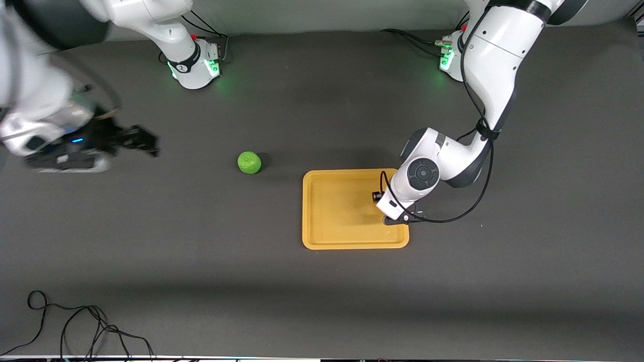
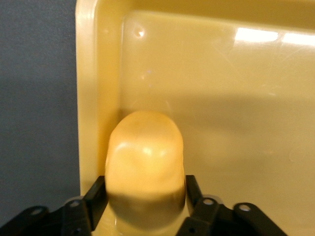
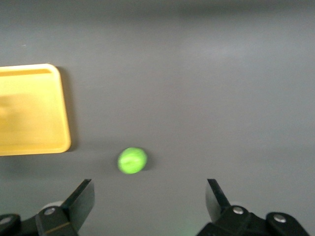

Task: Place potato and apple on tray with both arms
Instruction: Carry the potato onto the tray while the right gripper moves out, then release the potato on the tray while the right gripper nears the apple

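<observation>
The yellow-orange tray (image 1: 322, 236) lies on the dark table. My left gripper (image 1: 385, 203) is low over the tray's edge toward the left arm's end. In the left wrist view it (image 2: 146, 189) is opening around the lumpy yellow potato (image 2: 145, 162), which sits by the tray's rim (image 2: 93, 98). The potato is hidden by the hand in the front view. The green apple (image 1: 249, 162) lies on the table beside the tray, toward the right arm's end. My right gripper (image 1: 143, 141) is open and empty above the table, apart from the apple (image 3: 132, 161); its fingers (image 3: 83, 196) stand wide apart.
Black cables (image 1: 75, 327) lie at the table's near corner toward the right arm's end. The arm bases (image 1: 196, 68) (image 1: 450, 58) glow green along the edge farthest from the front camera. The tray's corner (image 3: 29, 108) shows in the right wrist view.
</observation>
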`<state>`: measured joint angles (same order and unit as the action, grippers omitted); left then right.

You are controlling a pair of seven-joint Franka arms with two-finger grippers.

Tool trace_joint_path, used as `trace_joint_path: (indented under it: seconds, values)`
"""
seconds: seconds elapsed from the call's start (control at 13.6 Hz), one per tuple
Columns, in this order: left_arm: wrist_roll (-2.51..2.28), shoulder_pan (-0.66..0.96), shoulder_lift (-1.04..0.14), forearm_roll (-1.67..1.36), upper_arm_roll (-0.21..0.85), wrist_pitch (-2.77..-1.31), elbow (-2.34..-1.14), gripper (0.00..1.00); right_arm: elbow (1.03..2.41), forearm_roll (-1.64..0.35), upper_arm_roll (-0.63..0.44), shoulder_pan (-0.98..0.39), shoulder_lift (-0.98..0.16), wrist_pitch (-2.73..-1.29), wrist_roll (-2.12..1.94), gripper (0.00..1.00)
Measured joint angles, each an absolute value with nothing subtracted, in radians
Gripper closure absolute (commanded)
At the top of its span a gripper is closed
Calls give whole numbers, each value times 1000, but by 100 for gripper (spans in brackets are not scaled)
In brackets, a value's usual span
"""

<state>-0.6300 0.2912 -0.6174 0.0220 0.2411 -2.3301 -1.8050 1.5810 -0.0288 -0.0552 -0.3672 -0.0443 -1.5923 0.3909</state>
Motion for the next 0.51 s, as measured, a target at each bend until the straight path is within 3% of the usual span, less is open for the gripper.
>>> trace_joint_path:
  seconds: [0.29,0.51]
  values:
    - [-630,275,-581,27,230,-2311,-1778,0,1733,-28,-54,-523,48,-1667,478,0]
    - [-610,207,-434,34,220,-2151,-1754,0,1938,-28,-54,-579,174,-1773,515,0]
